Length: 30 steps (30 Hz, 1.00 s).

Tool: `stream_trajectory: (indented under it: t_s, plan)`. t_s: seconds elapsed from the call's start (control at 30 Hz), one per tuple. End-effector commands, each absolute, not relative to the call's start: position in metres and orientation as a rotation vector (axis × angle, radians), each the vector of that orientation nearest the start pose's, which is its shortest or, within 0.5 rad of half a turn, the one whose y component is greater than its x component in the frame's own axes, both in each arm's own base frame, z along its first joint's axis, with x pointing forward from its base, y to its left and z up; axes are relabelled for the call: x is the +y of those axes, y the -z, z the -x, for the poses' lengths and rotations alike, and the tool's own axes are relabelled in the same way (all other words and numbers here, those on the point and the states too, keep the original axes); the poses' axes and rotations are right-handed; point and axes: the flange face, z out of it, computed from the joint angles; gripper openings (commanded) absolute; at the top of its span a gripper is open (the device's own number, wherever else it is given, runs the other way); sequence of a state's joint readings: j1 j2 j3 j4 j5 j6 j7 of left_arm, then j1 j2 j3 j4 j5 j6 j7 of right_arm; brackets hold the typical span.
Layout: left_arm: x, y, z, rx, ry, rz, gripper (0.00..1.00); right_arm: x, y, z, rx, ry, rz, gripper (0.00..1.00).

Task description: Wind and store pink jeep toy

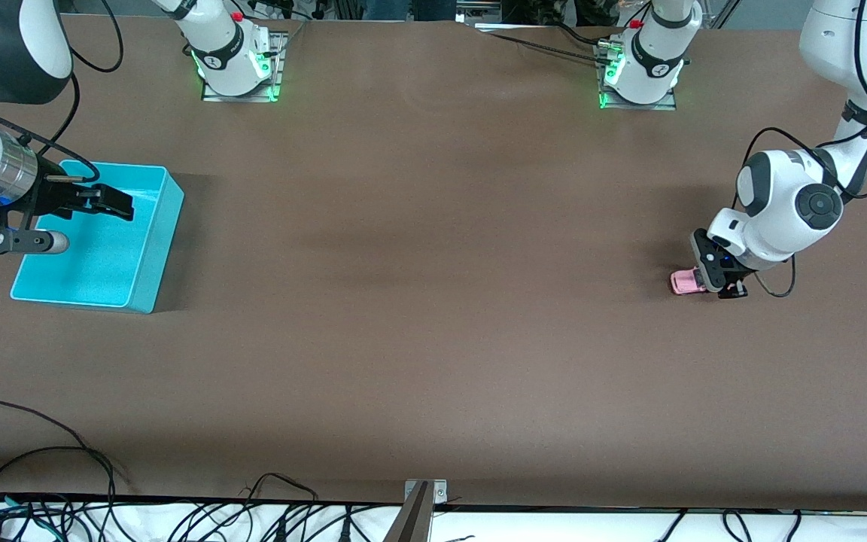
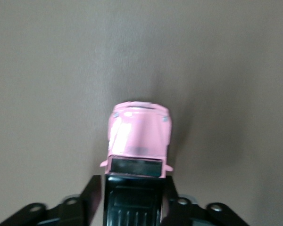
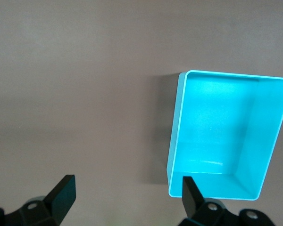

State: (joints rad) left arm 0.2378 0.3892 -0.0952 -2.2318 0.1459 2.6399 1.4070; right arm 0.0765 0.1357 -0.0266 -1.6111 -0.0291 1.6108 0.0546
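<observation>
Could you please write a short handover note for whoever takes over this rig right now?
Left gripper: down at the table toward the left arm's end, closing on the pink jeep toy, around its black rear part; the pink front sticks out.
Right gripper: open and holding nothing, over the turquoise bin, waiting.
The bin stands toward the right arm's end of the table, with nothing in it.
Under way: the jeep is being grasped. Whether it is wound cannot be seen.
Left: wind it if needed, then carry it across and store it in the bin.
</observation>
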Motion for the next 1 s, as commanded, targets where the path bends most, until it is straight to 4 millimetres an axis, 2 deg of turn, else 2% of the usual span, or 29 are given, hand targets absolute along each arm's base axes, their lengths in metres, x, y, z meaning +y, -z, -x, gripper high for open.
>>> stream_trajectory:
  t_s: [0.0, 0.13, 0.33, 0.53, 0.63, 0.77, 0.97]
  plan:
    - [0.067, -0.202, -0.555, 2.016, -0.009, 2.318, 0.00, 0.025, -0.535, -0.590, -0.007, -0.207, 3.158, 1.00]
    - [0.065, -0.212, -0.558, 2.031, 0.003, 2.288, 0.00, 0.025, -0.535, -0.590, -0.007, -0.207, 3.158, 1.00]
    - [0.047, -0.231, -0.562, 2.076, 0.019, 2.226, 0.00, 0.025, -0.535, -0.590, -0.007, -0.207, 3.158, 1.00]
    - [0.019, -0.243, -0.562, 2.113, 0.011, 2.201, 0.00, 0.025, -0.535, -0.590, -0.007, -0.205, 3.158, 1.00]
    - [0.001, -0.242, -0.562, 2.145, 0.012, 2.175, 0.00, 0.025, -0.535, -0.590, -0.007, -0.205, 3.158, 1.00]
    - [-0.013, -0.233, -0.555, 2.160, -0.009, 2.181, 0.00, 0.025, -0.535, -0.590, -0.007, -0.205, 3.158, 1.00]
    - [-0.014, -0.222, -0.552, 2.178, -0.031, 2.185, 0.00, 0.025, -0.535, -0.590, -0.007, -0.207, 3.158, 1.00]
